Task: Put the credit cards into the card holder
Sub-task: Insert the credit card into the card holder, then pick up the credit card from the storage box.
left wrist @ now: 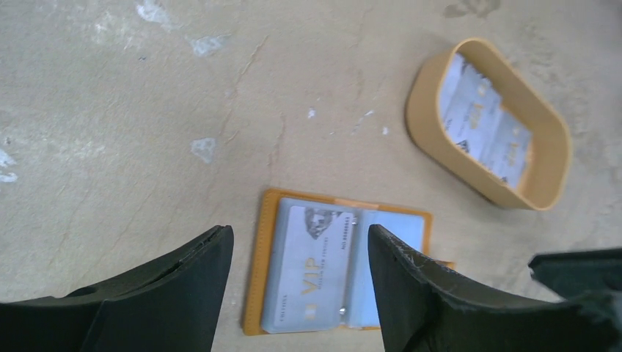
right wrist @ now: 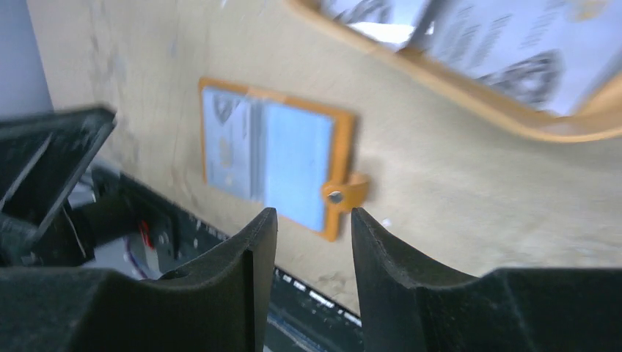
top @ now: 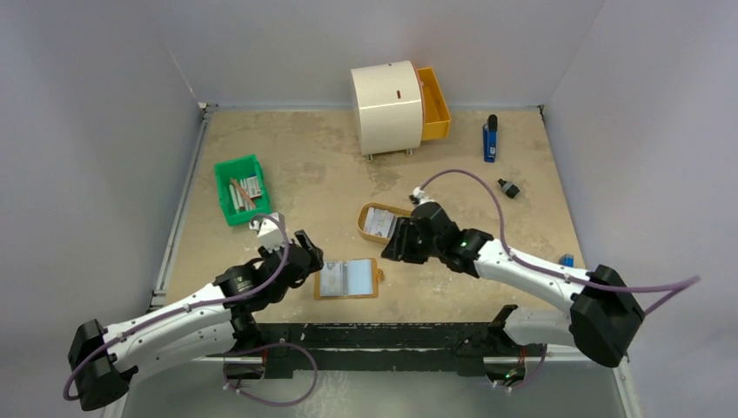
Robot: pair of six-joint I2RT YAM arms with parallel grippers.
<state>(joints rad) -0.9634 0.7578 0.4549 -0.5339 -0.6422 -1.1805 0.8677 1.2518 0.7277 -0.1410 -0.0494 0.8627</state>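
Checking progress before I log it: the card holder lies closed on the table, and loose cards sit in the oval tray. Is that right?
No: the card holder lies open, not closed, as the left wrist view shows. Loose cards do sit in the oval tray.

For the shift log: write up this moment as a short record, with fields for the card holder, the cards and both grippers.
card holder: lying open flat on the table, snap tab out to one side
card in holder: one VIP card, in the half away from the tab
other credit cards: in the oval tan tray, apart from the holder
left gripper: open, empty, above the holder
right gripper: open, empty, between tray and holder
task: not finished
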